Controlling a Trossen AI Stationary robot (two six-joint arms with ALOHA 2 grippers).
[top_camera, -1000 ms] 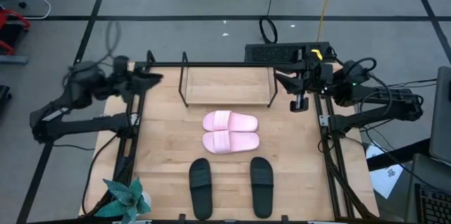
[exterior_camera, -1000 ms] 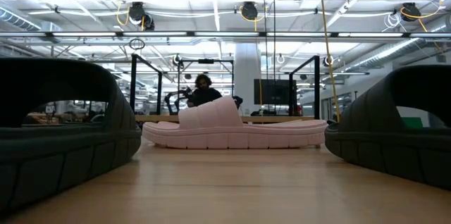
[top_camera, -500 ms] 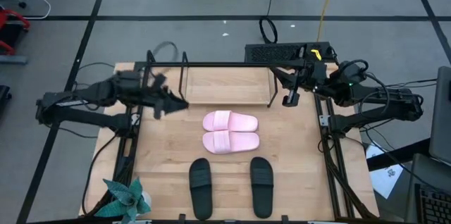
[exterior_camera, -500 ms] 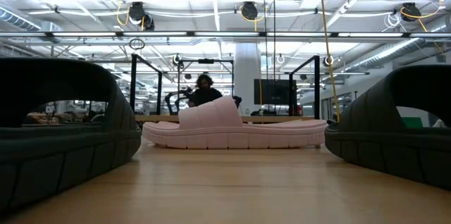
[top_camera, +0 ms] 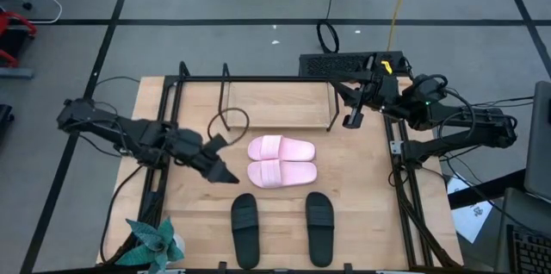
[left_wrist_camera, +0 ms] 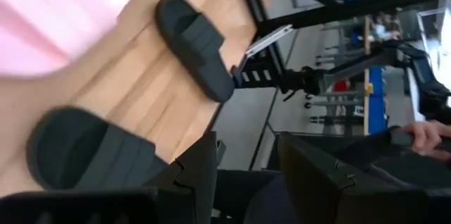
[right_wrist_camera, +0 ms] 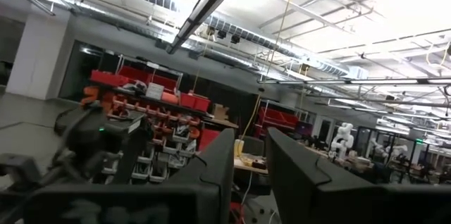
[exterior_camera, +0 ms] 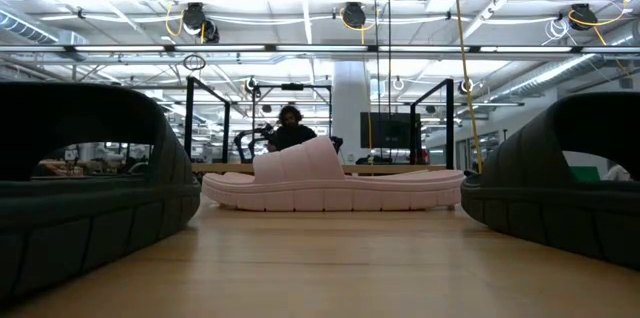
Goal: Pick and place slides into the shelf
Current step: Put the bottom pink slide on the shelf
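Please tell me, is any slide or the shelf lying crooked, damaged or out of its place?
Nothing stands out. The pink slides and black slides lie flat in tidy pairs, and the shelf stands upright, empty.

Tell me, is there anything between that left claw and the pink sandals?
No. In the high view the left gripper hangs just left of the pink slides, with only bare wooden table between them. Its fingers are open and empty.

We are lowering our dark left gripper (top_camera: pixel 217 157) over the table with fingers parted, while our dark right gripper (top_camera: pixel 351 117) is hanging raised, fingers apart.
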